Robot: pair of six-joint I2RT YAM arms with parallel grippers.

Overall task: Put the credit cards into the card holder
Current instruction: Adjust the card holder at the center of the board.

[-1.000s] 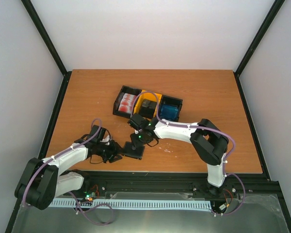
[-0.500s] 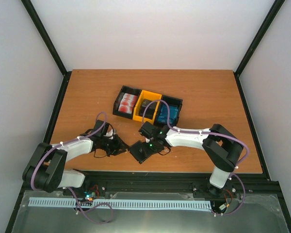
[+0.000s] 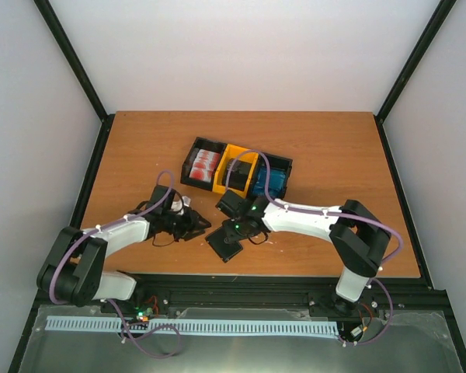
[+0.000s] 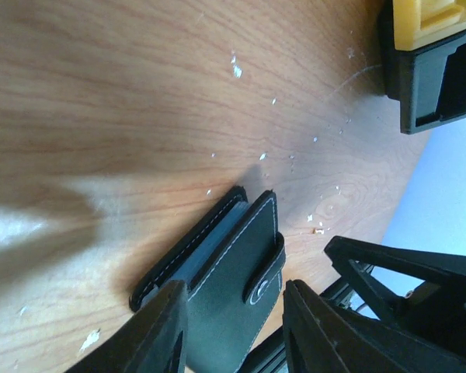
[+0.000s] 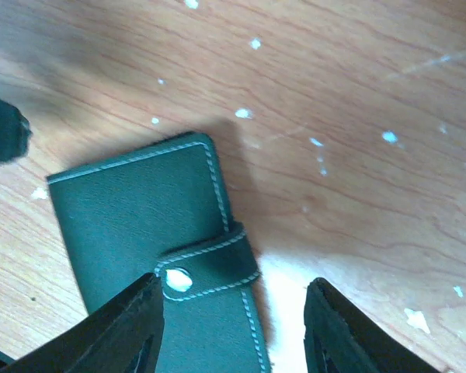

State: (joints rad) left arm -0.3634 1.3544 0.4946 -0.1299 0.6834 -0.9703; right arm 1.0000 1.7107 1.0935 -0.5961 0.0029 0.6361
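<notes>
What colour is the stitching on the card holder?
White against the dark card holder; clearest in the right wrist view.

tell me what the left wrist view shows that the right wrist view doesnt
Only the left wrist view: a corner of the yellow bin and the black bin joined to it. It also shows the card holder at a low angle, with grey-blue inner layers visible along its edge.
Only the right wrist view: the card holder's flat dark face seen from straight above.
Both: the card holder lying closed on the wooden table, its clasp tab snapped shut, with white stitching and white flecks on the wood.
</notes>
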